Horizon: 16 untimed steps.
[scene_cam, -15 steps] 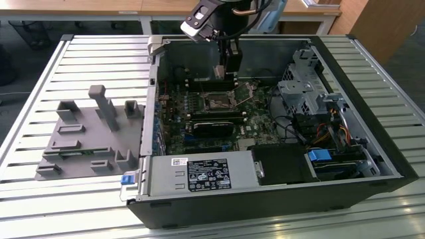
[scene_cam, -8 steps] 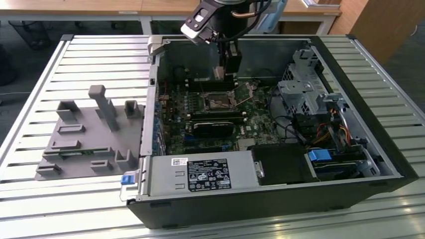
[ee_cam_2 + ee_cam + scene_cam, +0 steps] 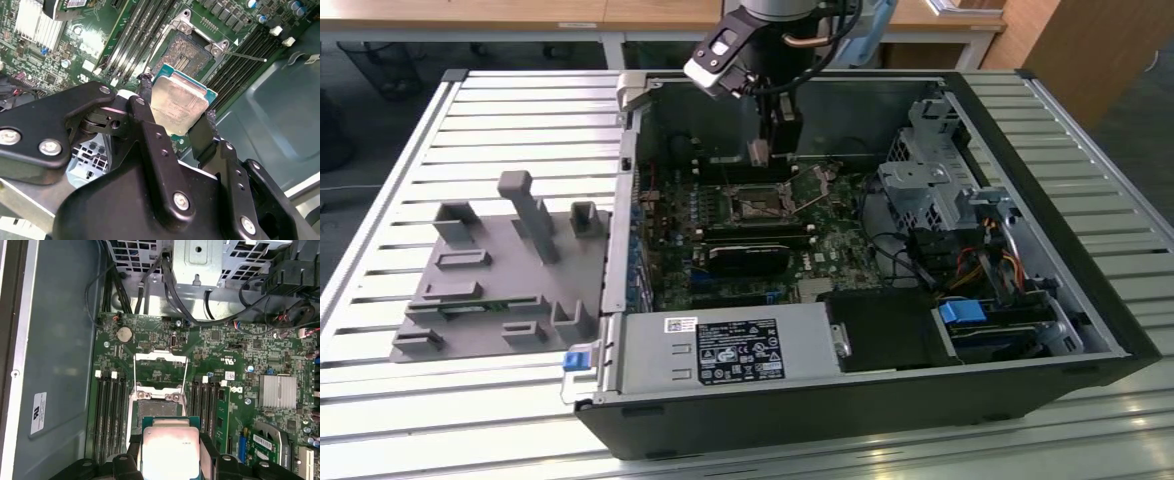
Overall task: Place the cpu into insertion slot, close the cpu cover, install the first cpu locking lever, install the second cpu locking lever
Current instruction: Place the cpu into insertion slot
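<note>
The cpu [image 3: 180, 100] is pinched between the two black fingers [image 3: 145, 107] of the gripper [image 3: 176, 114], one finger pressed on each opposite edge. The dull silver lid is left exposed. In both wrist views the chip is held clear of the insertion slot [image 3: 189, 50], just beside it and not touching; it is not seated. In the first wrist view the cpu cover [image 3: 161, 358] is seen swung open, on the side of the slot away from the chip. A thin lever rod [image 3: 245, 56] is seen standing free beside the slot. In the exterior view the gripper [image 3: 767, 150] is seen inside the open computer case [image 3: 854, 410], near the slot [image 3: 757, 205].
</note>
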Each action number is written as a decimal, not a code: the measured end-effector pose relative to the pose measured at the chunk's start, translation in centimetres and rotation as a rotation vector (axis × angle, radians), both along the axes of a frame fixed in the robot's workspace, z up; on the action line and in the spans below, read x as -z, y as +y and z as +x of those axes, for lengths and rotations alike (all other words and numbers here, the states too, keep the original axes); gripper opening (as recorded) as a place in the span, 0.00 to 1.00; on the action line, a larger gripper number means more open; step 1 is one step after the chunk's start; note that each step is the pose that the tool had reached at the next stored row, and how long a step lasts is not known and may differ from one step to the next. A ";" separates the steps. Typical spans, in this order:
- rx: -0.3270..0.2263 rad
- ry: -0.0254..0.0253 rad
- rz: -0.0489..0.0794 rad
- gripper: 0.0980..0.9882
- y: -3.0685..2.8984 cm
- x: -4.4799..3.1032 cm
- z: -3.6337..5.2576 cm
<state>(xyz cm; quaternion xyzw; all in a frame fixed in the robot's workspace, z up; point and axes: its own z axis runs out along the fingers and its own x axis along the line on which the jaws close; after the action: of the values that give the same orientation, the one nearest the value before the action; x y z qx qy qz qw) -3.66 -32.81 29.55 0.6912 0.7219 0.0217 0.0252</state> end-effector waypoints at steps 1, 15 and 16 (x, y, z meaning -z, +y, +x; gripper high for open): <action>0.000 0.0000 0.000 0.50 0.00 0.09 0.00; 0.002 0.0000 -0.001 0.50 0.16 1.43 0.00; 0.002 0.0000 -0.001 0.50 0.17 1.54 0.00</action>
<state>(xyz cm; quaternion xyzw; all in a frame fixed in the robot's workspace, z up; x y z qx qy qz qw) -3.66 -32.64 28.02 0.6919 0.7213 0.0214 0.0254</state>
